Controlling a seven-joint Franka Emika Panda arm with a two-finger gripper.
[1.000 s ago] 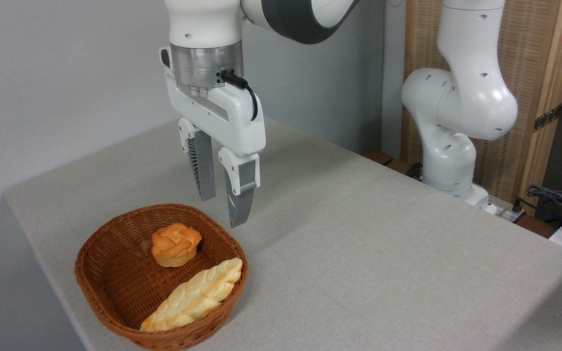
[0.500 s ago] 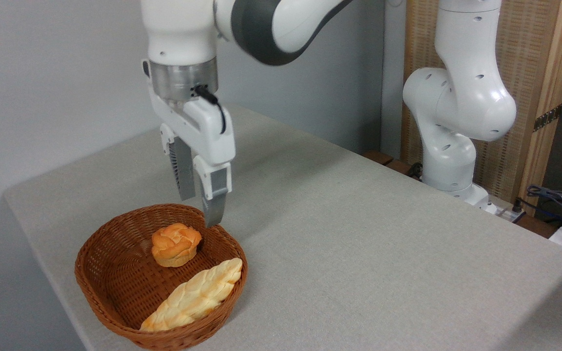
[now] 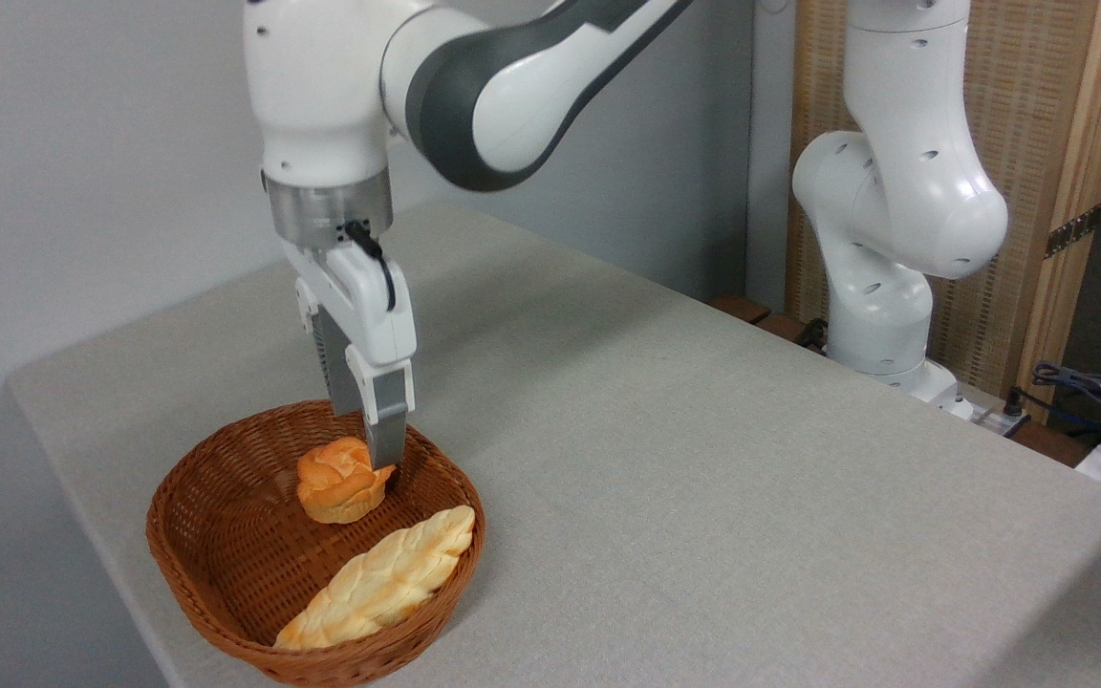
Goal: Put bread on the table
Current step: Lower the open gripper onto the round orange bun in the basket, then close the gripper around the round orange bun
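Inside 1 basket (image 3: 226, 612): 1 bread (image 3: 338, 483), 1 braided loaf (image 3: 380, 580).

One fixed camera looks down obliquely from near the surface (image 3: 703, 478), whose corner recedes toward upper left.

the tool's (image 3: 369, 441) near finger hides the bread's (image 3: 340, 481) right edge.

A brown wicker basket (image 3: 216, 564) holds a long pale braided loaf (image 3: 378, 580); cables (image 3: 1090, 392) lie far right.
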